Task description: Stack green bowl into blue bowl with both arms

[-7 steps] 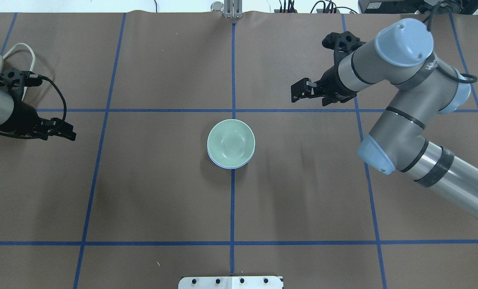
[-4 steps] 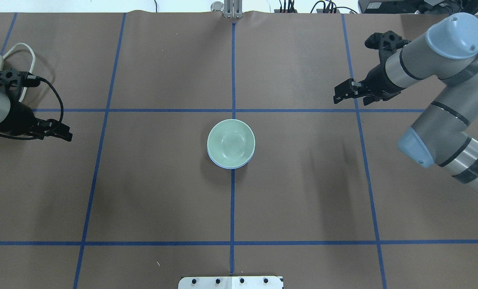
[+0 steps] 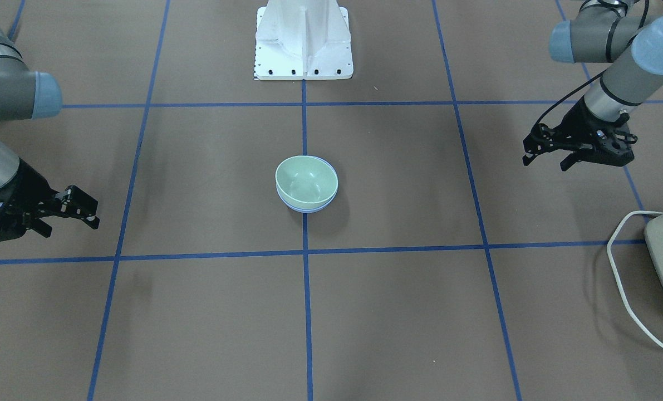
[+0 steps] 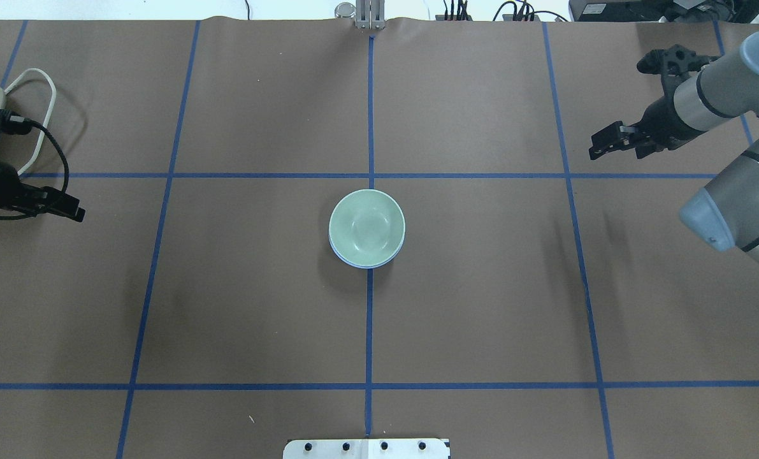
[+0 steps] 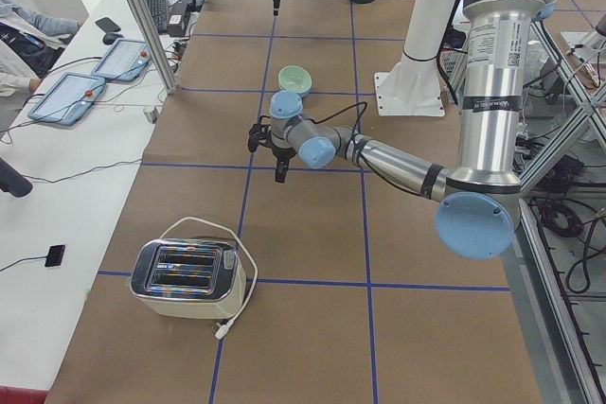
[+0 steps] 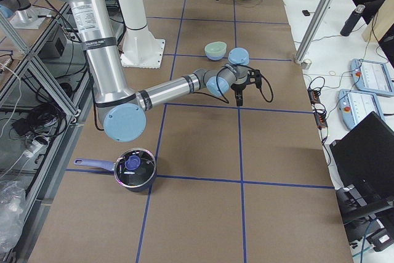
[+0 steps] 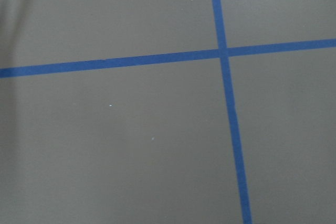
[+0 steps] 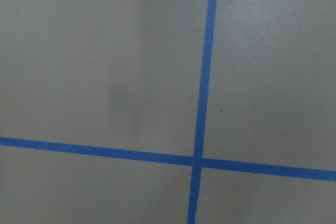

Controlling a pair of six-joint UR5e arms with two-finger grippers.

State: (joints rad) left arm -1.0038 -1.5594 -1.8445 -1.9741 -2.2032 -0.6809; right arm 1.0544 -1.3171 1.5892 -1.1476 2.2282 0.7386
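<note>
L gripper (image 3: 545, 162) and R gripper (image 3: 92, 216) hang low over opposite ends of the table (image 4: 258, 319), tips aimed almost straight down, both jaws spread w/ nothing between. Green bowl (image 4: 366, 224) sits nested in blue bowl (image 3: 307, 210) at centre; only a sliver of blue rim shows. Overhead cuts off most of L arm (image 3: 615, 89); wrist cams show just tape (image 7: 226, 53).

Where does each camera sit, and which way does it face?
Overhead: behind robot, looking down; left pincer, right pincer.
Front-facing: opposite, facing the white base; sides mirrored.
Exterior left: table's left end; left arm nearest.
Exterior right: table's right end; right arm nearest.
Left wrist: down at blue tape; no body.
Right wrist: likewise.
Shared: overhead and front-facing show green bowl in blue bowl.
</note>
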